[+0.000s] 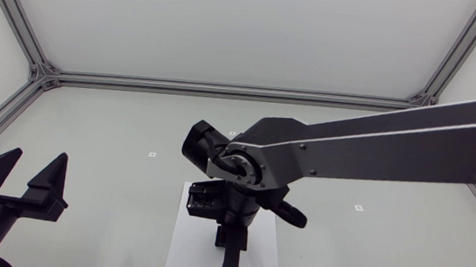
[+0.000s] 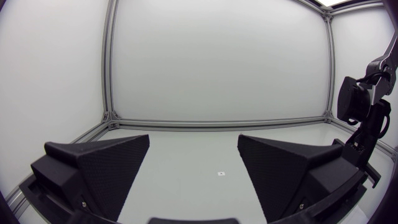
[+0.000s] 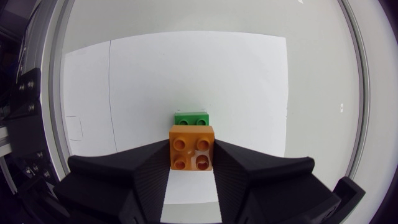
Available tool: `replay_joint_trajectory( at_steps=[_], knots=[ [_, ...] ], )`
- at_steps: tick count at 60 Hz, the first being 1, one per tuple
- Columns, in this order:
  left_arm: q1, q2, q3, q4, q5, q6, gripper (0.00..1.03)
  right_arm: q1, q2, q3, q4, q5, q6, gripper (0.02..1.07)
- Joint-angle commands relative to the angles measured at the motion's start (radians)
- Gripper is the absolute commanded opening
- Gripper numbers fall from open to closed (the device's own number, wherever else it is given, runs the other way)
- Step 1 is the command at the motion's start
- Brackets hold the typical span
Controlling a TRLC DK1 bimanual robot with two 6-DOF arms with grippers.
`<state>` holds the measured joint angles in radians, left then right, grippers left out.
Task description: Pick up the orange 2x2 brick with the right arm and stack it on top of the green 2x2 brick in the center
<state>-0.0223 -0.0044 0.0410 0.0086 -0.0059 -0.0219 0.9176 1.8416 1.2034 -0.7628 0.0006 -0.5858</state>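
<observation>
In the right wrist view, my right gripper point(image 3: 191, 163) is shut on the orange 2x2 brick point(image 3: 192, 147), studs facing the camera, one finger on each side. The green 2x2 brick point(image 3: 191, 118) sits on the white sheet point(image 3: 155, 81) just ahead of the orange one and partly covered by it. I cannot tell whether the two bricks touch. From overhead, my right arm comes in from the right and its gripper point(image 1: 231, 251) points down over the sheet point(image 1: 187, 256), hiding both bricks. My left gripper point(image 1: 31, 177) stands open and empty at the near left.
The left wrist view looks across the bare grey table between its own open fingers point(image 2: 99, 165), with my right arm point(image 2: 364, 118) off to one side. An aluminium frame point(image 1: 225, 88) runs along the table's far edge and sides.
</observation>
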Motion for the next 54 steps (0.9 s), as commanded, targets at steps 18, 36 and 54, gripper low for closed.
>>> replay_joint_trajectory(
  at_steps=[18, 36, 54],
  knots=[
    [0.002, -0.008, -0.041, -0.015, 0.004, 0.013, 0.99, 0.013, 0.03, 0.03, -0.018, -0.002, -0.046, 0.28],
    [0.002, -0.008, -0.041, -0.015, 0.004, 0.013, 0.99, 0.013, 0.051, 0.039, -0.027, -0.002, -0.055, 0.28],
    [0.002, -0.008, -0.041, -0.015, 0.004, 0.013, 0.99, 0.015, 0.062, 0.044, -0.027, -0.005, -0.057, 0.28]
  ],
)
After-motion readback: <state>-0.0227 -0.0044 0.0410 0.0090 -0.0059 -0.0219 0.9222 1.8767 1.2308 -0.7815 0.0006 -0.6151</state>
